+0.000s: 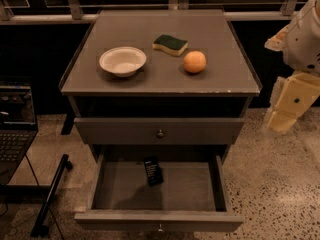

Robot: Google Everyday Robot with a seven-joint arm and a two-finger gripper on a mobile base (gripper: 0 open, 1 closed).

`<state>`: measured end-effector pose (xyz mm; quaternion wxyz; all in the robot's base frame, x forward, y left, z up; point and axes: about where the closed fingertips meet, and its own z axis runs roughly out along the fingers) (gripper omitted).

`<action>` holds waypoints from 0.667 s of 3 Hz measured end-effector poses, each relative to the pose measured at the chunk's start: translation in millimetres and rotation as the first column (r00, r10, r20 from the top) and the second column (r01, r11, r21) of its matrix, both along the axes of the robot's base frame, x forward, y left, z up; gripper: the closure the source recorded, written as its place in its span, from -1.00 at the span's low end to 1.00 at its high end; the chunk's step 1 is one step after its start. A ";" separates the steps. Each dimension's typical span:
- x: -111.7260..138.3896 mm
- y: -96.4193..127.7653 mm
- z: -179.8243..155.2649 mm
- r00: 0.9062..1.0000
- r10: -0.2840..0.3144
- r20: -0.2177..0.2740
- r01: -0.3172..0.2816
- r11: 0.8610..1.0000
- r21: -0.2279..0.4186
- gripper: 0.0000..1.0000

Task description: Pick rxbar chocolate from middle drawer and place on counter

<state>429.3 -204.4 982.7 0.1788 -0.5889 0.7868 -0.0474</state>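
Observation:
The rxbar chocolate (153, 171) is a small black bar with white print. It lies flat at the back middle of the open middle drawer (159, 219), which is pulled out toward me. The like-fronted drawer above it (160, 130) is closed. The counter (160, 81) is the cabinet's grey top. My gripper (291, 103), on the cream arm, hangs at the right edge of the view. It is beside the cabinet, higher than the counter, well away from the bar and holding nothing that I can see.
On the counter stand a white bowl (122, 61), a green-and-yellow sponge (170, 44) and an orange (194, 62). A laptop (15, 129) sits at the left, with a black bar (50, 196) on the speckled floor beside it. A railing runs behind the cabinet.

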 end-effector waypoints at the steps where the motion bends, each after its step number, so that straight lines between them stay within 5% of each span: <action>1: -36.6 14.9 0.0 0.993 -0.098 0.064 0.092 0.992 0.086 -1.00; 2: -71.3 24.5 -28.3 0.967 -0.245 0.065 0.224 0.946 0.236 -1.00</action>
